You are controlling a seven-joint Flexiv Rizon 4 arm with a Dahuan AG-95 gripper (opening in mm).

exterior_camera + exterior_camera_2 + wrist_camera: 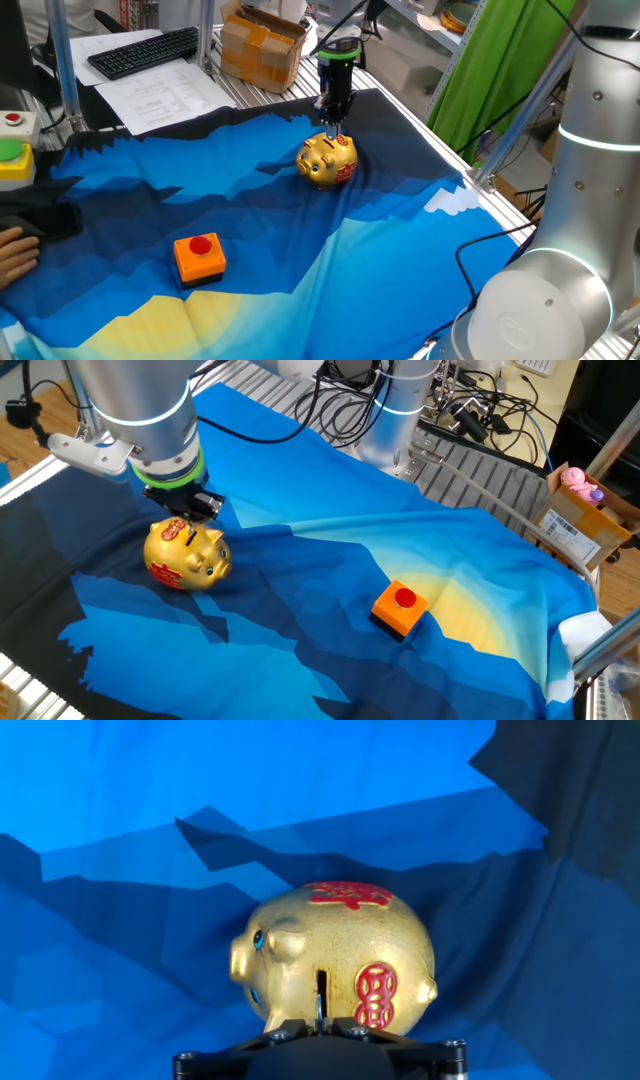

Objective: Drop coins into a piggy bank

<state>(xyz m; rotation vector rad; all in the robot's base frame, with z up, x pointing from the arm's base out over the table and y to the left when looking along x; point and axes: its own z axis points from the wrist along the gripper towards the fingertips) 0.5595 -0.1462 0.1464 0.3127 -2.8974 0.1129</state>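
Observation:
The gold piggy bank (327, 160) with red marks stands on the blue cloth; it also shows in the other fixed view (186, 555) and in the lower middle of the hand view (340, 955). My gripper (333, 128) hangs straight over its back, fingertips just above the dark slot (322, 982). In the hand view my gripper (319, 1020) is shut on a thin grey coin (319, 1007), held edge-on and upright right at the slot's mouth. In the other fixed view my gripper (190, 525) hangs just above the pig's top. No other coins show.
An orange box with a red button (199, 257) sits on the cloth toward the front (400, 608). A cardboard box (262, 45), keyboard (145, 50) and button boxes (12, 155) stand behind and left. A person's hand (15, 250) rests at the left edge.

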